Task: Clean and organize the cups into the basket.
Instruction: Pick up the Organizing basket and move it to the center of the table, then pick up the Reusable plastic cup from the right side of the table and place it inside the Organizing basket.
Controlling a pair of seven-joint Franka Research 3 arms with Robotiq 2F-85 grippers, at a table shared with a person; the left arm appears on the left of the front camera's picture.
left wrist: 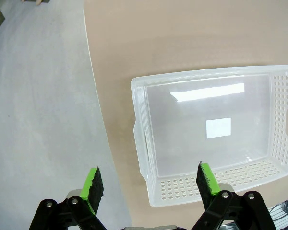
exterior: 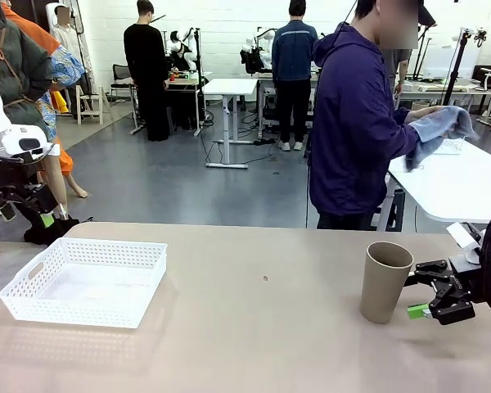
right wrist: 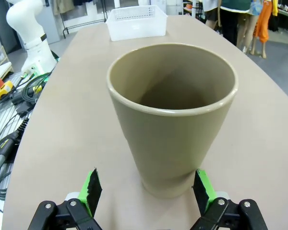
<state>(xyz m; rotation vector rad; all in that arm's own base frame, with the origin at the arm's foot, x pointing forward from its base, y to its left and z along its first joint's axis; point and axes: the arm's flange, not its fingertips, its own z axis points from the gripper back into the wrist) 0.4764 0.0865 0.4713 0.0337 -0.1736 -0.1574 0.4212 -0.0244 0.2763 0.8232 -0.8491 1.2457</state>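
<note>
A single tan cup [exterior: 385, 281] stands upright on the table at the right. My right gripper [exterior: 419, 301] is open and level with its base, on its right side. In the right wrist view the cup [right wrist: 173, 115] looms close, with the green pads [right wrist: 92, 188] on either side of its foot and not touching it. The white perforated basket [exterior: 82, 280] lies on the table's left, with nothing in it. My left gripper [exterior: 41, 214] hangs open above the table's left edge. In the left wrist view its fingers [left wrist: 93, 185] spread over the basket's [left wrist: 149, 158] near corner.
A person in a purple hoodie [exterior: 356, 123] stands beyond the table's far edge, holding a blue cloth [exterior: 438, 131] over a white side table [exterior: 450, 188]. In the right wrist view, cables [right wrist: 14, 124] and the other arm's base [right wrist: 31, 33] sit off one side of the table.
</note>
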